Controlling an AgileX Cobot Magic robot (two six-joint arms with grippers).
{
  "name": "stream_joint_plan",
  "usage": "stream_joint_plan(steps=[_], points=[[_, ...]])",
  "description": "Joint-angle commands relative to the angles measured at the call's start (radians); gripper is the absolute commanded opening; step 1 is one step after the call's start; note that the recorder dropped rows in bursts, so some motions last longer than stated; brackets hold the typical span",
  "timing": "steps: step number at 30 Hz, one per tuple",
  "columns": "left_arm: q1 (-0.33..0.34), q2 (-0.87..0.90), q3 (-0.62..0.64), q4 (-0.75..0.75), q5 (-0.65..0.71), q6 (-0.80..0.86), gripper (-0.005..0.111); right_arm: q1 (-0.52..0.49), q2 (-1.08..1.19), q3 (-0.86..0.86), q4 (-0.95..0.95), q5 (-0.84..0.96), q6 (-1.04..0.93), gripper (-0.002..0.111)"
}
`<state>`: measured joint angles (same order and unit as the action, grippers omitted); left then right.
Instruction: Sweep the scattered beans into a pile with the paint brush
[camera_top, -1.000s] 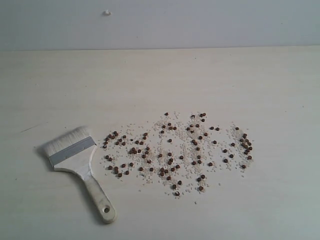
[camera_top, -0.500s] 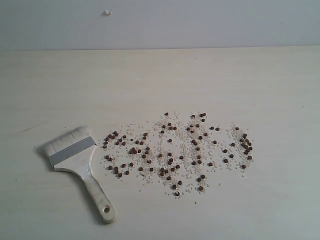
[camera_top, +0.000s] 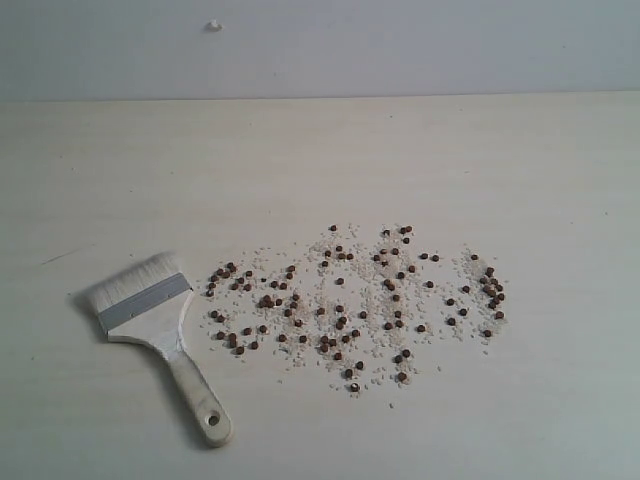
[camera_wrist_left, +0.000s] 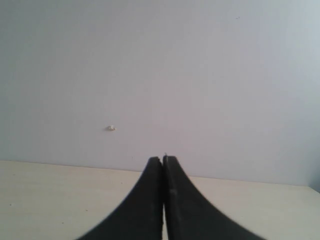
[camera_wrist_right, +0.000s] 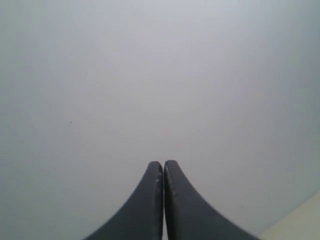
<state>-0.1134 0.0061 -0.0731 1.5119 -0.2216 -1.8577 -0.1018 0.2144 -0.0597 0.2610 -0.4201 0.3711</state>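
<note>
Paint brush (camera_top: 160, 330) flat beside scattered beans (camera_top: 340, 320), untouched; left end effector (camera_wrist_left: 163, 159) and right end effector (camera_wrist_right: 163, 163) both clenched (empty)

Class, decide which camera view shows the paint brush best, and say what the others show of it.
The exterior view: the paint brush lies whole on the table, bristles, metal band and handle all clear, beside the beans. The wrist views show none of it, only the shut left gripper and right gripper.
</note>
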Motion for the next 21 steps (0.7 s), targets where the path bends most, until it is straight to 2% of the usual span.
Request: stream_joint_plan(steps=[1, 5, 9, 12, 15, 21], points=[[-0.005, -0.006, 0.005, 0.004, 0.0, -0.003, 0.0, -0.003, 0.143, -0.09, -0.188, 0.057, 0.059, 0.0], [-0.005, -0.006, 0.005, 0.004, 0.0, -0.003, 0.0, -0.003, 0.301, -0.153, -0.196, 0.082, 0.061, 0.0], [-0.005, -0.006, 0.005, 0.004, 0.0, -0.003, 0.0, -0.003, 0.439, -0.208, -0.281, 0.119, 0.061, 0.0], [-0.005, -0.006, 0.005, 0.004, 0.0, -0.003, 0.0, -0.003, 0.545, -0.259, -0.344, 0.191, 0.061, 0.0], [-0.005, -0.006, 0.005, 0.004, 0.0, -0.003, 0.0, -0.003, 0.714, -0.356, -0.418, 0.348, 0.059, 0.0], [-0.005, -0.006, 0.005, 0.004, 0.0, -0.003, 0.0, -0.003, 0.852, -0.407, -0.455, 0.438, 0.042, 0.0]])
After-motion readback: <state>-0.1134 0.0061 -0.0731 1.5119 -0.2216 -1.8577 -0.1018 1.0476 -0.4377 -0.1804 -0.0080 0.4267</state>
